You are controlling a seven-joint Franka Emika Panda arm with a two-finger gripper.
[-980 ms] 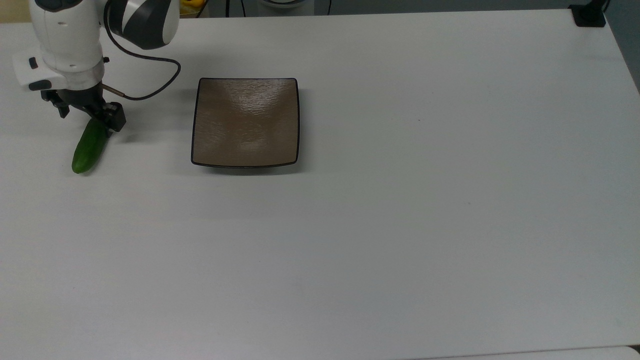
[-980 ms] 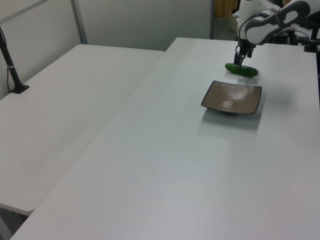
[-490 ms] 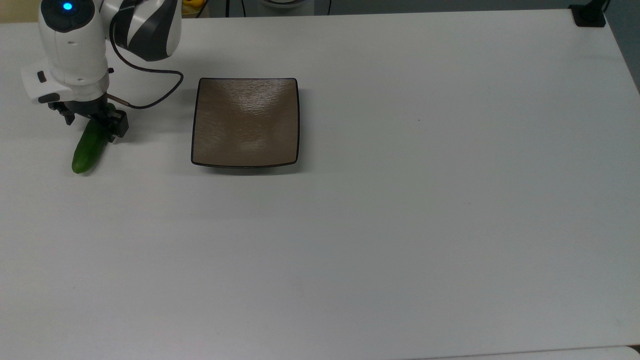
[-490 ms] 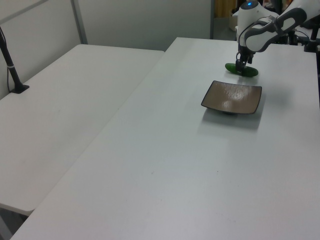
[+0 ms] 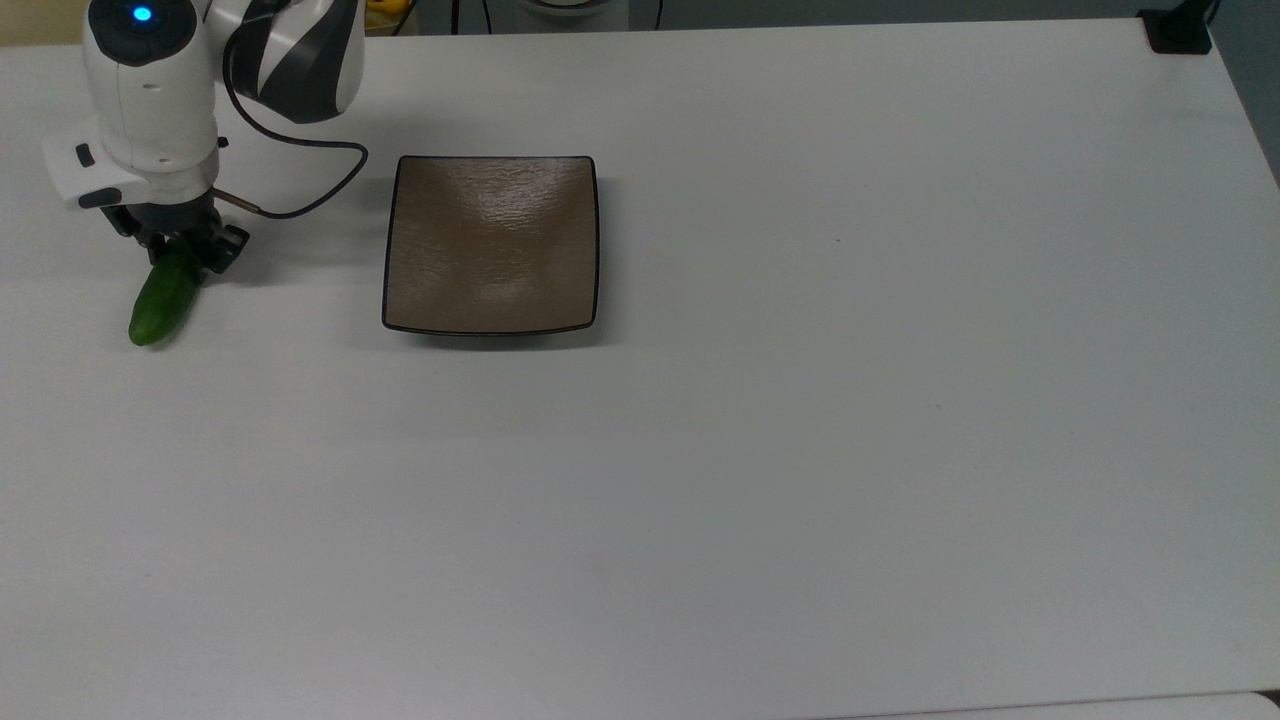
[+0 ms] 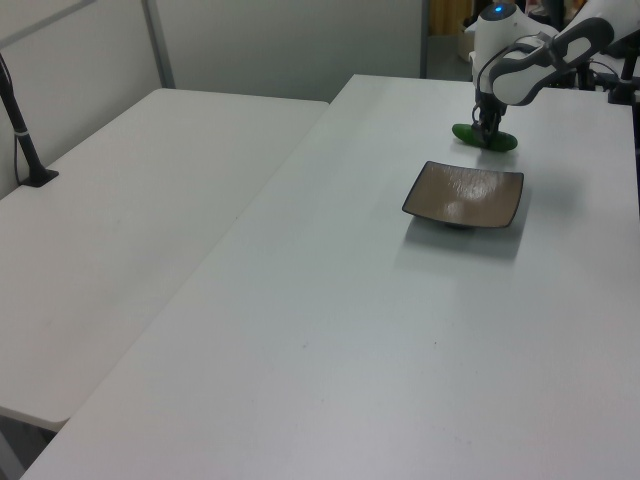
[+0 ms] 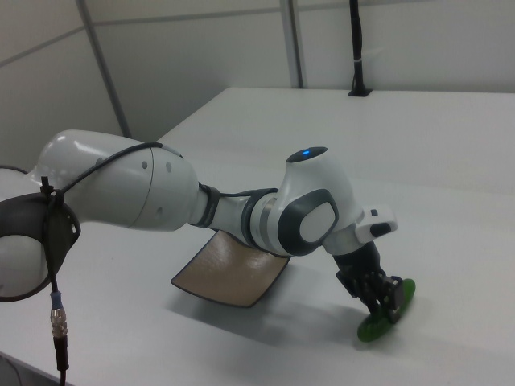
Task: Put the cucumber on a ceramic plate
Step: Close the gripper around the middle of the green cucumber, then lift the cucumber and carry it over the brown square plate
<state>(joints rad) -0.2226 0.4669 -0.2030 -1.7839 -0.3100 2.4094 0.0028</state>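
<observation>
White and dark grey robot arm with a black hand

The arm [image 7: 153, 193] has rounded glossy white shells and dark grey joint bands. A small blue light [image 5: 141, 14] glows on the wrist. A thin black cable [image 5: 300, 150] loops beside the black hand [image 5: 178, 250].

The gripper [image 5: 178, 255] covers the cucumber [image 5: 160, 300]'s upper end in the top view (its far half there), and the arm [image 7: 241, 213] hides the ceramic plate [image 7: 229, 277]'s back edge in the right view.
</observation>
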